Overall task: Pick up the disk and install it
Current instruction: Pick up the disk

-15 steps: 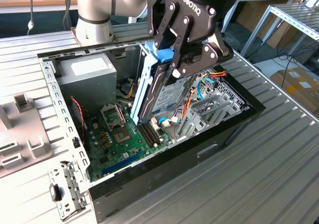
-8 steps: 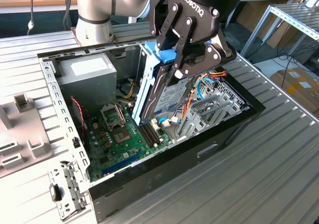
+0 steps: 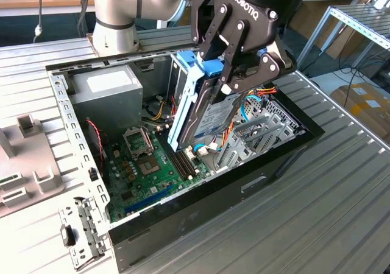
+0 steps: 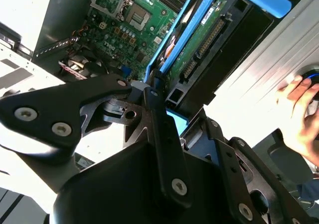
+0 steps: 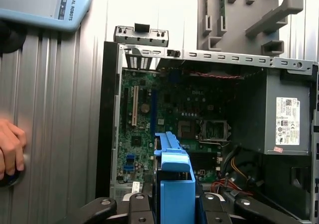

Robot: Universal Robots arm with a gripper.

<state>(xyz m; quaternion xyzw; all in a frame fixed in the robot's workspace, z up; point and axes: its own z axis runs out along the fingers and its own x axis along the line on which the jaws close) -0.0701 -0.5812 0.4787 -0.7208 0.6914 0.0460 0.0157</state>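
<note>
"What is your gripper holding?"

"Its fingers are pinched on the disk at its blue-railed upper end. The disk hangs tilted over the open computer case."

"What room do you have?"

"In the exterior view, the motherboard lies at seven o'clock of the disk, and the power supply at ten, well apart. A person's hand lies on the table outside the case."

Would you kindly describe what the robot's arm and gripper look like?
The arm has rounded silver-grey joint housings. The gripper is black, with white lettering on its body, and its fingers are built from flat linkage bars fastened with silver screws.
</note>
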